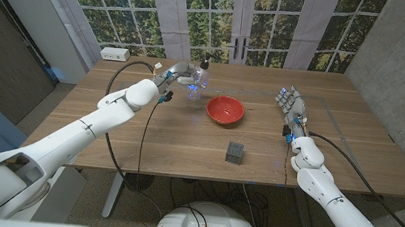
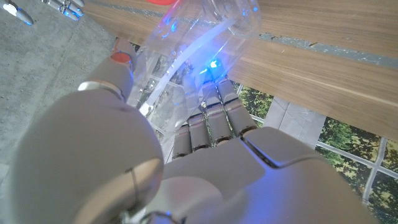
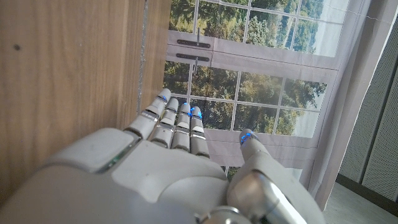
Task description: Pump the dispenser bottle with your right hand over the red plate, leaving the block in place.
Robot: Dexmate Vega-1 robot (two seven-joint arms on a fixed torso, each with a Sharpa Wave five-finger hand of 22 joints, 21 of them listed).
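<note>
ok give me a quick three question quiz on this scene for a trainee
1. True or false: the dispenser bottle is held by the right hand.
2. Which lies nearest the robot? A) red plate B) block C) bottle
3. Fill in: the left hand holds the bottle just beyond the plate's ____ rim.

Key: 1 false, the left hand grips it while the right is open beside the table edge. 2 B. 3 left.

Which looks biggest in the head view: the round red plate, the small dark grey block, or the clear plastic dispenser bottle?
1. Round red plate.
2. Small dark grey block.
3. Clear plastic dispenser bottle, partly hidden by the left hand and farther away, so the last two are unsure.
</note>
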